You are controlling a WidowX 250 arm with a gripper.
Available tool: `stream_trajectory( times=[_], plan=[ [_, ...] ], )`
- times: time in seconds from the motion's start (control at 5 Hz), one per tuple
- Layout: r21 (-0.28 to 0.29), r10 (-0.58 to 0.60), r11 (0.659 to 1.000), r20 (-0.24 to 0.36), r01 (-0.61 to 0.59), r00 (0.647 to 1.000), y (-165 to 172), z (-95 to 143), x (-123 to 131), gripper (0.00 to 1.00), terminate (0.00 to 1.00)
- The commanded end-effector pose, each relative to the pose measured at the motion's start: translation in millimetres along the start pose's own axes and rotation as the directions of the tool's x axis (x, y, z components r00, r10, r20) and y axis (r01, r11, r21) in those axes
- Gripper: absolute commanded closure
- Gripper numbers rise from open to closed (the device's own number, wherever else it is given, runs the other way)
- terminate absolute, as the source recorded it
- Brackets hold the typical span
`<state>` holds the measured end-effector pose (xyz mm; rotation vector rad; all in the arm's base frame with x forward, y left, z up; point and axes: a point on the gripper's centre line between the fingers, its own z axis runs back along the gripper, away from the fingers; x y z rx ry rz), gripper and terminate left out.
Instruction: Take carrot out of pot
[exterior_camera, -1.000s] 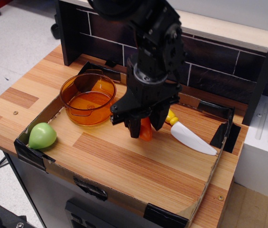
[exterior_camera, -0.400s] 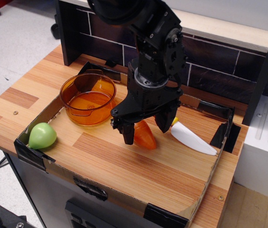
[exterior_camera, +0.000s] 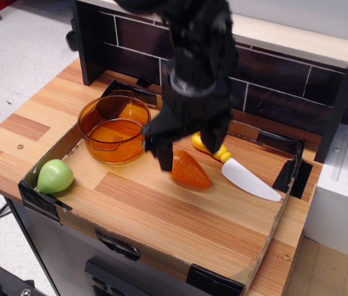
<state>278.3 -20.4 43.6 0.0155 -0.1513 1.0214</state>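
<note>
In the single view we have, we see the carrot [exterior_camera: 190, 169] lying on its side on the wooden tray floor [exterior_camera: 161, 216], outside the pot [exterior_camera: 113, 128] and just to its right, so we judge the task's main step done: the carrot is out and resting free. Our gripper [exterior_camera: 189, 140] hangs just above it, blurred, with its dark fingers [exterior_camera: 165, 156] spread apart and nothing between them; we read it as released, positioned over the carrot because that is where it let go. The pot sits near the tray's back-left corner and appears to hold nothing. Around the carrot, the yellow-handled toy knife [exterior_camera: 238, 171] lies just beside it to the right, its white blade pointing toward the tray's right edge, and the green pear-shaped toy [exterior_camera: 55, 176] rests well apart at the front-left corner. Nothing blocks the way upward; we judge the only care needed is to lift clear without nudging the carrot or the knife handle.
</note>
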Motion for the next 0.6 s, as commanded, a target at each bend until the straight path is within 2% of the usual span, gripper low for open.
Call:
stream_trajectory(
  times=[0.0,0.2,0.4],
  plan=[
    [-0.153,0.085,0.985,0.026,-0.08,0.996,5.2,82.9,25.3,0.0,0.0],
    [-0.153,0.085,0.985,0.026,-0.08,0.996,5.2,82.9,25.3,0.0,0.0],
    [-0.153,0.085,0.985,0.026,-0.08,0.996,5.2,82.9,25.3,0.0,1.0]
  ],
)
